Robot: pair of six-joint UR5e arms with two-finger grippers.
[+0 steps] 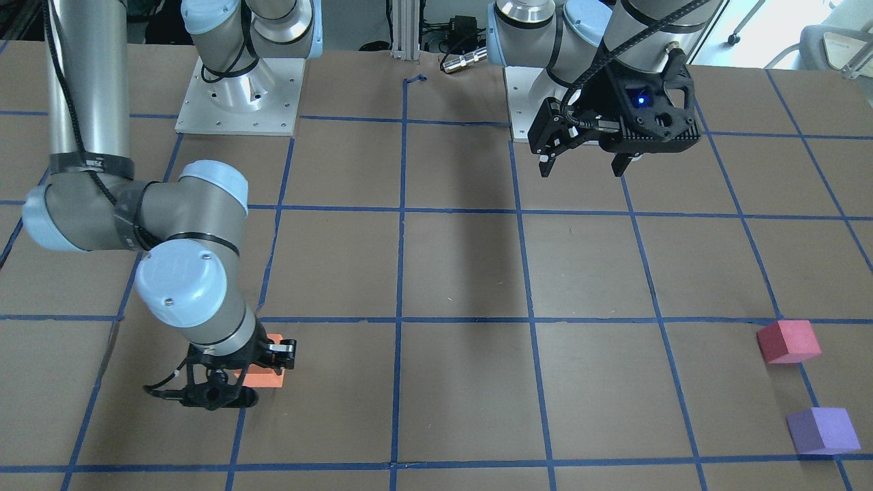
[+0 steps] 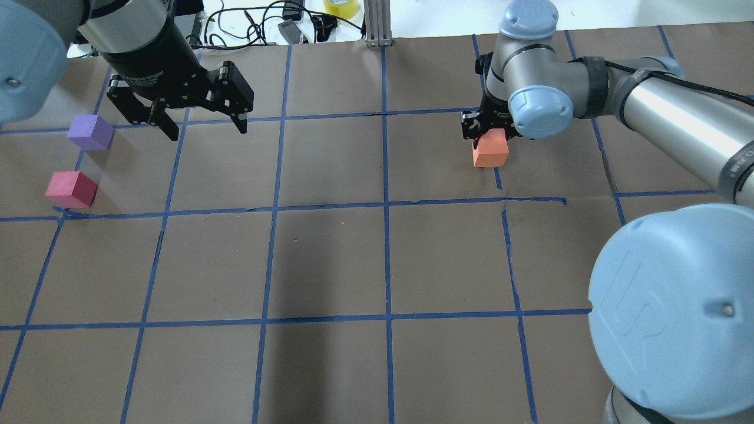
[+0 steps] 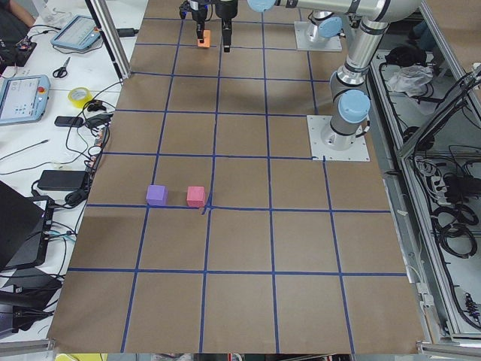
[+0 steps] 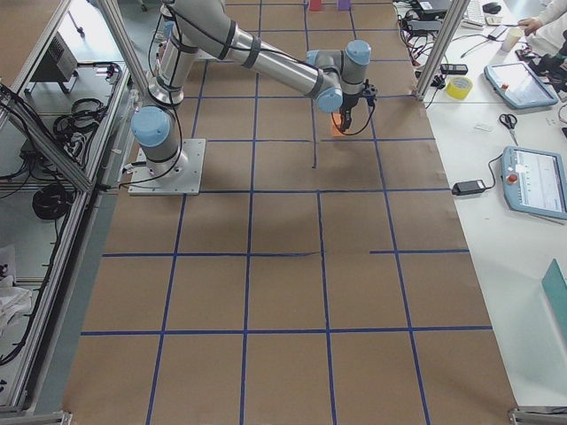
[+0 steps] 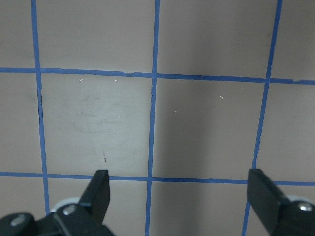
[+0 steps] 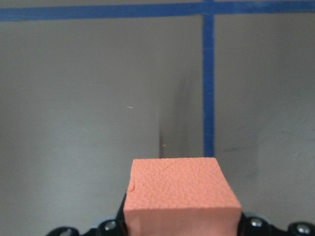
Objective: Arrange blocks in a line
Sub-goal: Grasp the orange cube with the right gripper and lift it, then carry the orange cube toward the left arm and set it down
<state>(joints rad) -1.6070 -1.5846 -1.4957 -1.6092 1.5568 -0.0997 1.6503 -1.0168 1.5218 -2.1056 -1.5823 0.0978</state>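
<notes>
Orange block (image 2: pixel 490 150): above the robot's right half of the worktop (image 2: pixel 330 265), far side from the robot's base, beside a line of blue tape (image 2: pixel 386 203). It is a cube with equal sides, so no axis is longer than another. In the right wrist view one flat face (image 6: pixel 182 189) is turned squarely to the camera, its sides about parallel to the tape line ahead.

Right hand (image 2: pixel 490 138): lifting the orange block, fingers on either side of it. They grip it.

Red-pink block (image 2: pixel 72 189): on the robot's left half, just beside a tape crossing, flat on the worktop and turned a little off the grid.

Purple block (image 2: pixel 90 132): near the red-pink one but apart from it, farther from the robot. It too is turned slightly off the grid.

Pair: the two sit side by side just off one tape line, well apart from the orange block.

Left hand (image 2: pixel 208 133): released, fingers spread wide. It hangs above bare worktop, touching nothing.
</notes>
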